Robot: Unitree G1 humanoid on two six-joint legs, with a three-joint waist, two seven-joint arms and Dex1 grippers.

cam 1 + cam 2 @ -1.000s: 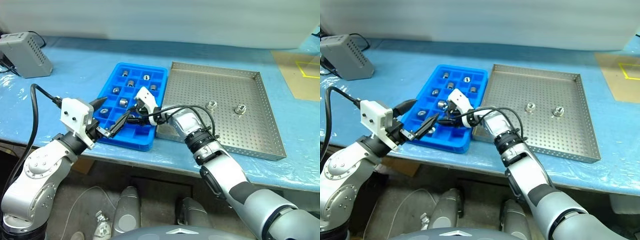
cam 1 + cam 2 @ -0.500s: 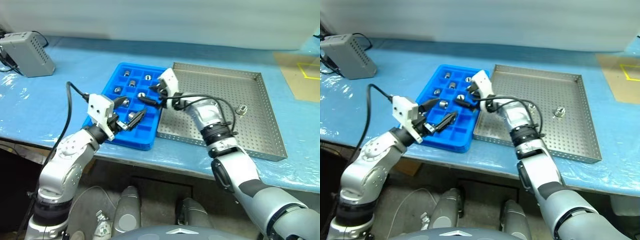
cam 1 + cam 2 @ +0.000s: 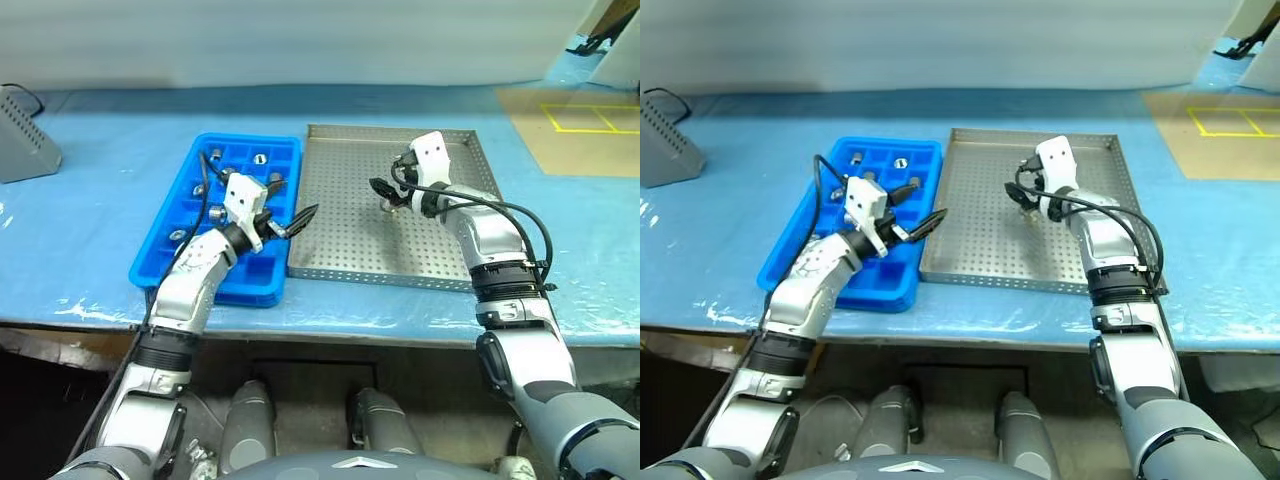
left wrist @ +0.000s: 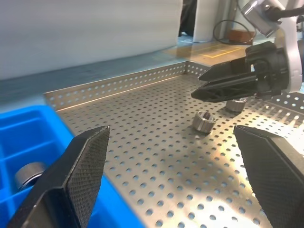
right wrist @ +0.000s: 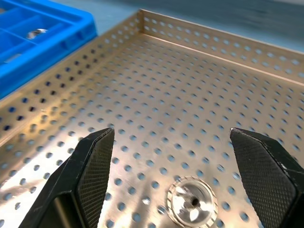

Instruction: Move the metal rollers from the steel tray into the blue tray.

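The steel tray (image 3: pixel 400 245) lies right of the blue tray (image 3: pixel 165 230) on the table. Two metal rollers rest on its perforated floor: one roller (image 4: pixel 204 121) lies clear, the other roller (image 5: pixel 192 206) sits just under my right gripper (image 3: pixel 387 190). That gripper hovers open and empty over the tray's far middle, the roller lying on the floor between its fingers (image 5: pixel 92 166). My left gripper (image 3: pixel 288 202) is open and empty, low over the seam between the two trays, pointing toward the rollers. Several rollers (image 3: pixel 258 157) sit in the blue tray's compartments.
A grey box (image 3: pixel 20 145) stands at the far left of the blue-covered table (image 3: pixel 90 190). A tan board with yellow lines (image 3: pixel 570 125) lies at the far right. The table's front edge runs just below both trays.
My right gripper swung from over the blue tray to over the steel tray and opened wider. My left gripper moved forward and right to the trays' seam. The camera view shifted too.
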